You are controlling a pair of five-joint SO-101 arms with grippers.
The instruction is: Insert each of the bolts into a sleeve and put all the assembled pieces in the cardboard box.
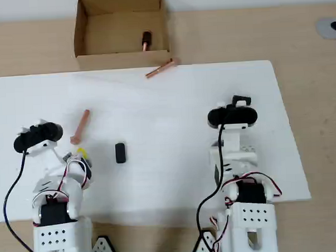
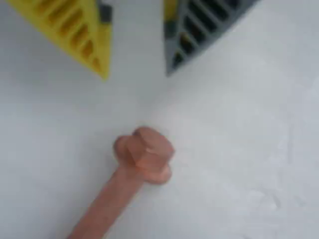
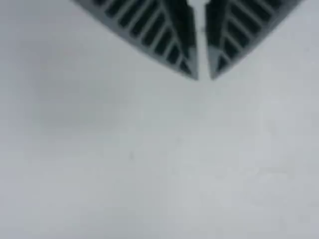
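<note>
A copper bolt (image 1: 80, 127) lies on the white sheet (image 1: 176, 176) at the left, and its head (image 2: 144, 154) sits just ahead of my left gripper (image 2: 137, 72). That gripper is open, one yellow finger (image 2: 79, 30) and one grey, with nothing between them. A black sleeve (image 1: 120, 152) lies a little to the right of the left arm (image 1: 40, 137). A second copper bolt (image 1: 161, 68) rests by the front wall of the cardboard box (image 1: 83, 35). Inside the box lies a bolt in a black sleeve (image 1: 146, 39). My right gripper (image 3: 203, 77) is shut over bare sheet.
The right arm (image 1: 232, 116) stands over the right half of the sheet, close to another black sleeve. Wooden table (image 1: 312, 97) surrounds the sheet, with a grey disc (image 1: 328, 28) at the far right corner. Cables hang from both arm bases near the front edge.
</note>
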